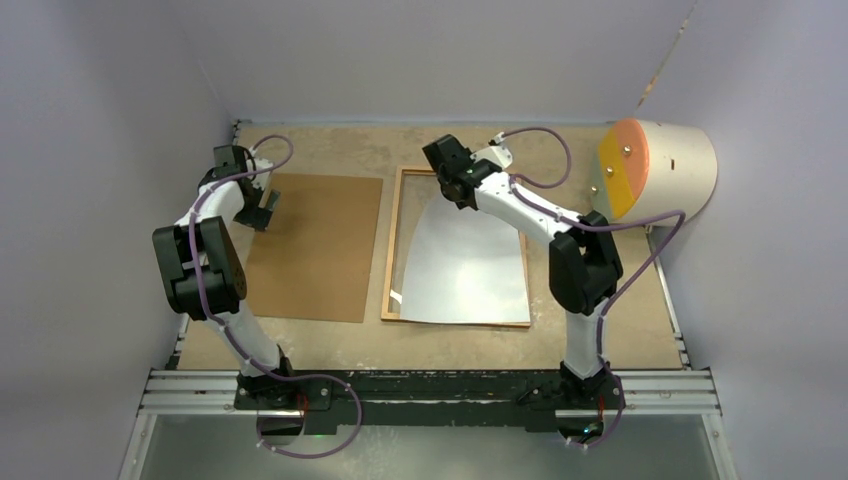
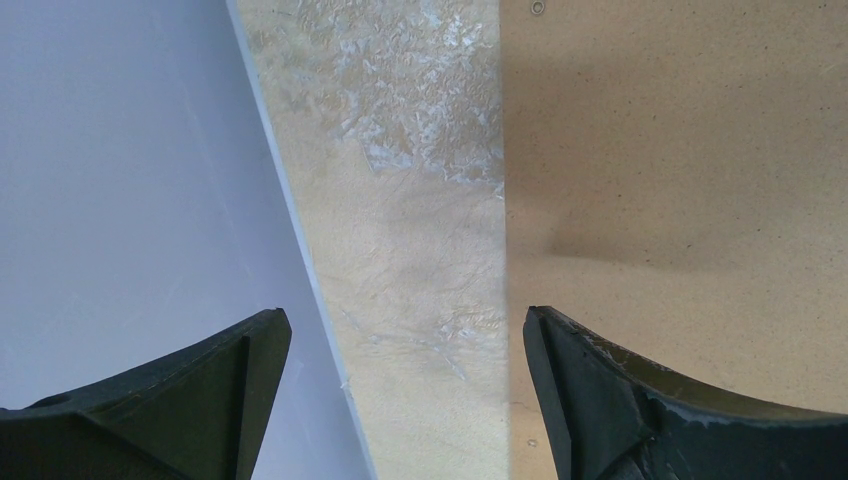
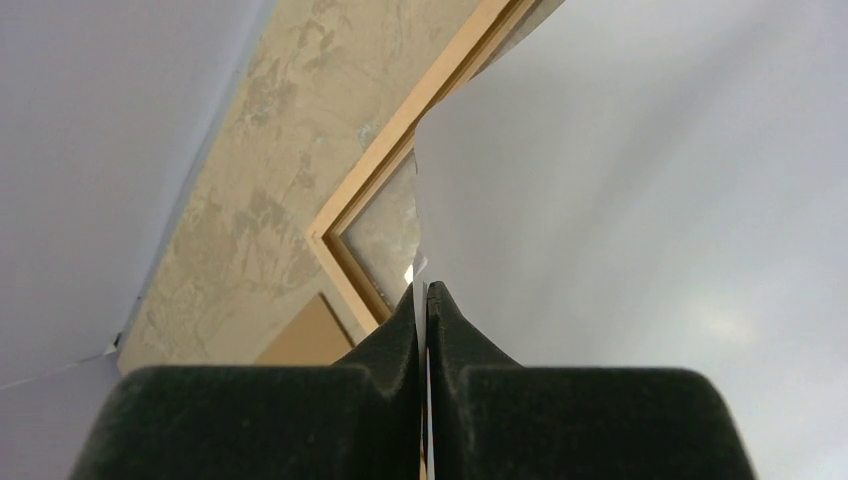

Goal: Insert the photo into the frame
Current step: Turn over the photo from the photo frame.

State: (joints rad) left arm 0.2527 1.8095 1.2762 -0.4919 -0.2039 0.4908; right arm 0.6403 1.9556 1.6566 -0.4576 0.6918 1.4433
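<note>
Over the frame (image 1: 392, 240) the photo (image 1: 465, 265) is about halfway home, I'd say. White back is up, so the picture side faces down into the frame. Its 6 o'clock edge rests along the near rail, while the 12 o'clock edge is up in the air, pinched tight in the right gripper (image 1: 462, 190). Long axis runs 12 to 6, roughly lined up with the frame's. What's left, I reckon: lower that far edge, let go, square it inside the rails. Left gripper (image 1: 262, 210) hangs spread wide, holding nothing, over the board (image 1: 320, 250) at 9 o'clock.
</note>
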